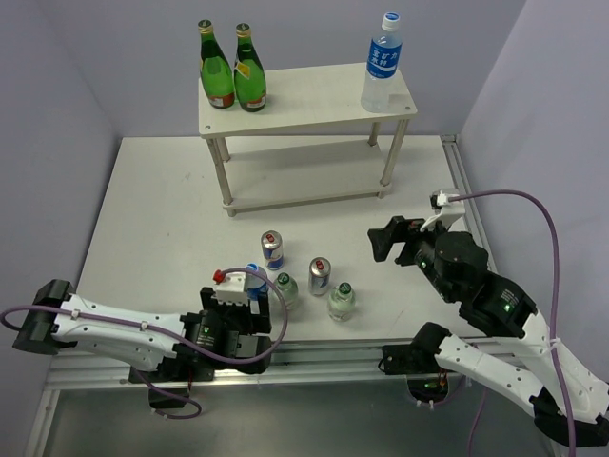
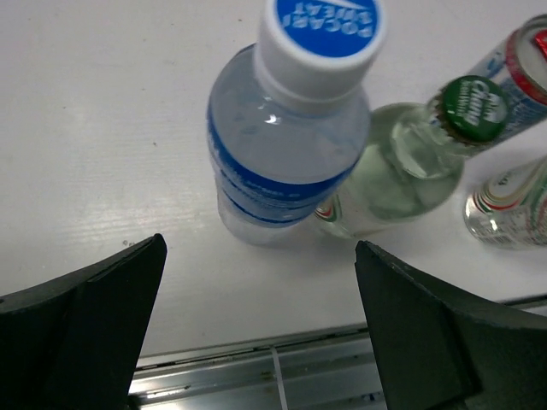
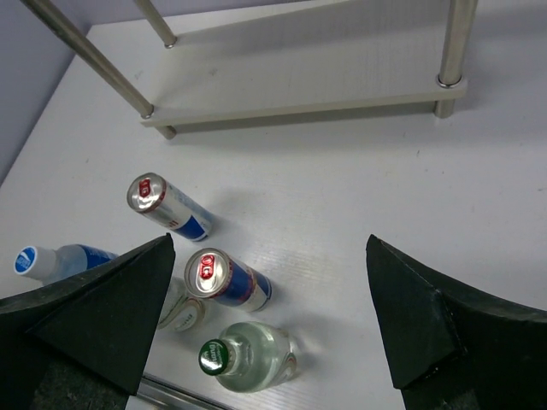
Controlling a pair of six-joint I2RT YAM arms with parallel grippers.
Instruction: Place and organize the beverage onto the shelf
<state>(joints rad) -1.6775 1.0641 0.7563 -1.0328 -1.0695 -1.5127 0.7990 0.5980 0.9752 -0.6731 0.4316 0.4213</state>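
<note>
Your left end effector [image 2: 256, 260] hangs wide open and empty at the near edge of the counter [image 1: 152, 209]. A tall water bottle [image 2: 286, 137] stands just ahead of its fingers, apart from them. Right beside it stand two small green-capped bottles [image 1: 342, 301] and two slim cans [image 1: 273, 250]. Your right end effector [image 3: 269, 252], also wide open and empty, hovers right of this group. The shelf [image 1: 304, 95] stands at the far side, its top board carrying a second water bottle [image 1: 383, 65] at the right end and two green glass bottles [image 1: 234, 71] at the left.
</note>
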